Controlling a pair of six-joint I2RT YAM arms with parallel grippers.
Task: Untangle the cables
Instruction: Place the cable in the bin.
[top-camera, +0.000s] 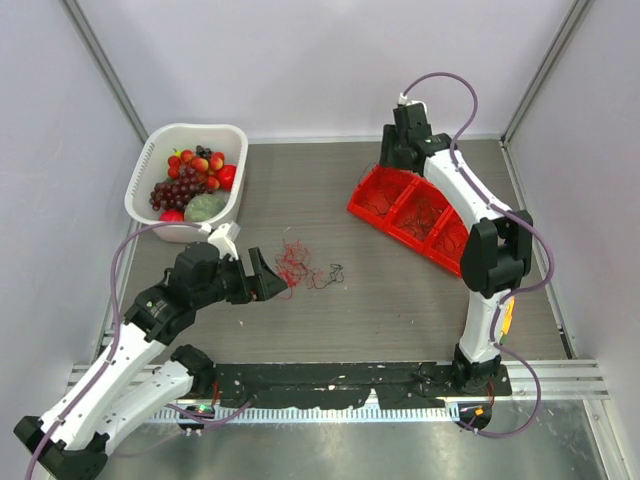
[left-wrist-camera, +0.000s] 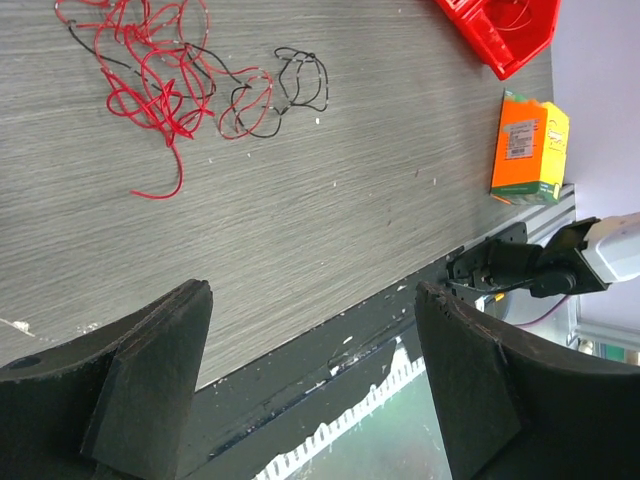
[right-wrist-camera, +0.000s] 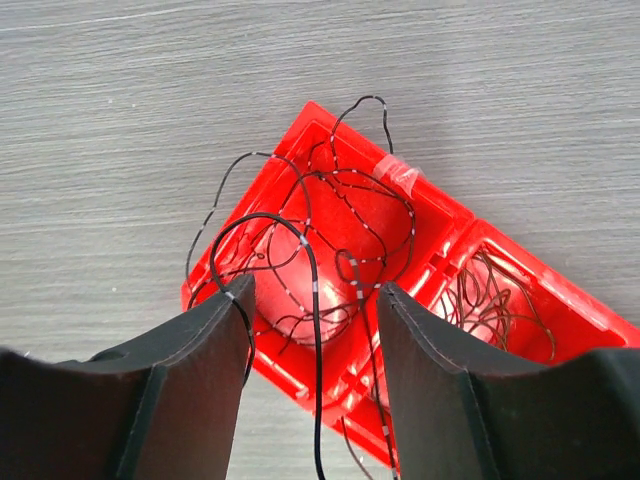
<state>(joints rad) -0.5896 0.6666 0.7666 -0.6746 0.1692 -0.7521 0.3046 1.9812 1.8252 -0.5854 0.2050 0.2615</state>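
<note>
Dark wires (right-wrist-camera: 330, 230) sit in the tray (right-wrist-camera: 455, 225) under the parted right tool (right-wrist-camera: 312, 290). Ahead of the wide, empty left tool (left-wrist-camera: 312, 295) — cables (left-wrist-camera: 160, 70) not yet untangled.

Grey wood-grain table (top-camera: 400, 310) is enclosed on three sides by plain pale lilac walls (top-camera: 320, 60). Grey metal posts (top-camera: 540, 75) are noted at the far corners. An aluminium rail (top-camera: 570, 378) is fixed along the near edge. Lighting is even.
</note>
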